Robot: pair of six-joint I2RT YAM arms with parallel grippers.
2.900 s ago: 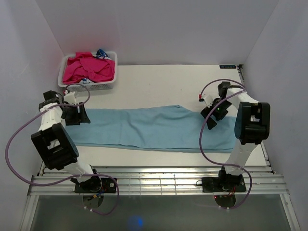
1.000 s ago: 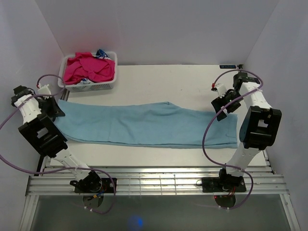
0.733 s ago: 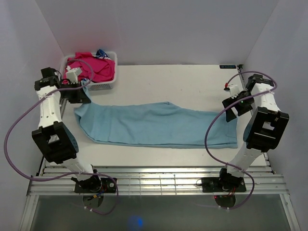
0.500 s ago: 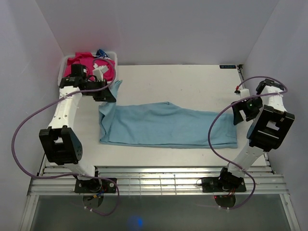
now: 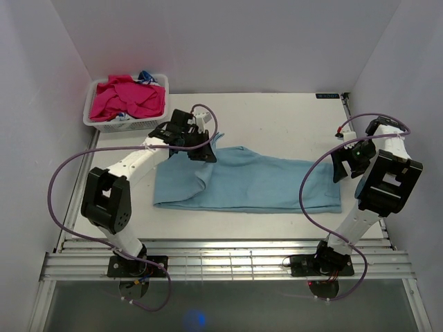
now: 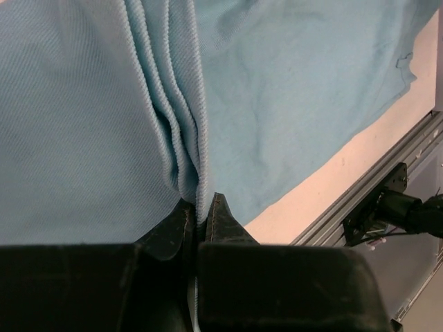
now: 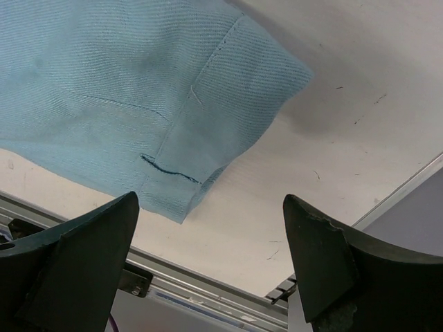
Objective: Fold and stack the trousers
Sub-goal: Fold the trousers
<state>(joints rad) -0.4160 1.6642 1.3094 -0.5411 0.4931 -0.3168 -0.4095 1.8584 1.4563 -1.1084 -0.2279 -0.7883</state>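
The light blue trousers (image 5: pixel 256 181) lie across the middle of the table, their left end lifted and folded over toward the right. My left gripper (image 5: pixel 201 148) is shut on that lifted end; in the left wrist view a bunched fold of the trousers (image 6: pixel 183 138) hangs pinched in the left gripper (image 6: pixel 201 205). My right gripper (image 5: pixel 344 160) hovers open just right of the trousers' right end. In the right wrist view the waist corner of the trousers (image 7: pixel 138 104) lies ahead of the open right gripper (image 7: pixel 211 207), nothing between its fingers.
A white basket (image 5: pixel 124 124) with magenta garments (image 5: pixel 130 97) stands at the back left corner. White walls close in the table on three sides. A slatted metal rail (image 5: pixel 228 261) runs along the near edge by the arm bases.
My left gripper has swung from the far left edge rightward, carrying the trousers' left end over the rest. The right gripper has drawn back to the right, off the cloth.
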